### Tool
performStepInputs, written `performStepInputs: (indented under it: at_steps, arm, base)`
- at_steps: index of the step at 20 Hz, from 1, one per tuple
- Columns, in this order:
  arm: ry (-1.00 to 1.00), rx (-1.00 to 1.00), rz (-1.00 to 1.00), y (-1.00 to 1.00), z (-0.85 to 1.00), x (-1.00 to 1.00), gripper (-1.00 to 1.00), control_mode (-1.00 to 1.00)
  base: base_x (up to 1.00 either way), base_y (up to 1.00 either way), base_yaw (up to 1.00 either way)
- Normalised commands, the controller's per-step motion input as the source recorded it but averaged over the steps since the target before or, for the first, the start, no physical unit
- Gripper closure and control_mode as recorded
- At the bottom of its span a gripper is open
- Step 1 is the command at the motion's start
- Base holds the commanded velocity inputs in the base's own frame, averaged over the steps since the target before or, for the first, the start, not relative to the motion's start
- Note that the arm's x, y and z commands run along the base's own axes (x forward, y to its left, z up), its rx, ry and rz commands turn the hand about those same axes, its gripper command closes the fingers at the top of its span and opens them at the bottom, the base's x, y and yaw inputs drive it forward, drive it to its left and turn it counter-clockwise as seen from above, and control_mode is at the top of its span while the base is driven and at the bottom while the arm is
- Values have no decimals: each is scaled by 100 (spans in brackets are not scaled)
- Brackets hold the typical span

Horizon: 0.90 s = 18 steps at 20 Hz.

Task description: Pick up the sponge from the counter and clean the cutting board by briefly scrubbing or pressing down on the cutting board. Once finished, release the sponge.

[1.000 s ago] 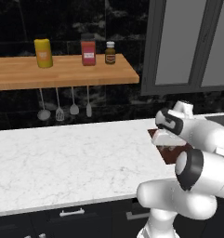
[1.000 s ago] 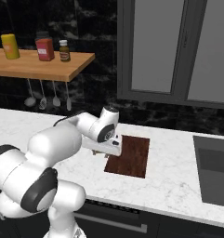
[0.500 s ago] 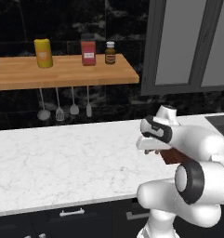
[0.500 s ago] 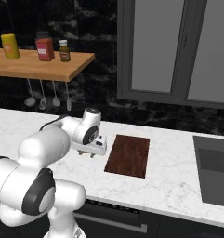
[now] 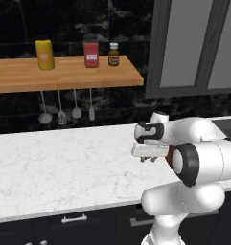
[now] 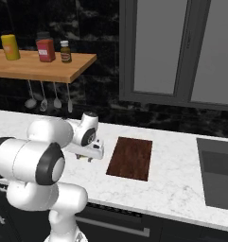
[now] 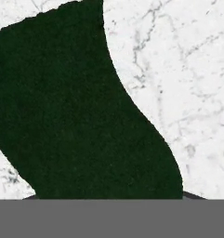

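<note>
We are looking first at the counter (image 5: 59, 167), a long white marble-veined worktop that is lying directly under the pincer (image 6: 84, 157) and running off to both sides of it. The cutting board (image 6: 130, 158), a flat dark reddish-brown rectangle with a visible wood grain, is lying flat on the counter just beside the pincer, on its sink side, and the two are not touching; in the left base view only a sliver of it (image 5: 168, 154) is showing behind the hand.

The sponge (image 7: 81, 111) is sitting right in front of the pincer: in the hand view its dark green face is filling the space from the fingers outward, with white counter showing round its edges. In the right base view a small yellowish bit (image 6: 79, 157) is peeking out under the hand, probably the sponge's underside, though the view is too poor for us to be sure. We are reading the pincer as pinching the sponge between its pressed-in fingers, held a little above the counter.

Well behind the pincer, jars on the wooden shelf (image 5: 64, 72) are carrying labels, but we are unable to read any writing on them.
</note>
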Motion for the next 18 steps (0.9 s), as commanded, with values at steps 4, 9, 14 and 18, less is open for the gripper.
performStepInputs:
  at_steps: [4,9,14,18]
  arm:
    - [10,-1,0,27,-33,33,-100,-100]
    - [8,-3,0,22,-39,30,-100,-100]
    - [2,-1,0,10,-21,12,-100,-100]
    - [-2,0,0,0,2,-4,-100,-100]
  base:
    - [0,0,0]
    - [0,0,0]
    - [0,0,0]
    - [0,0,0]
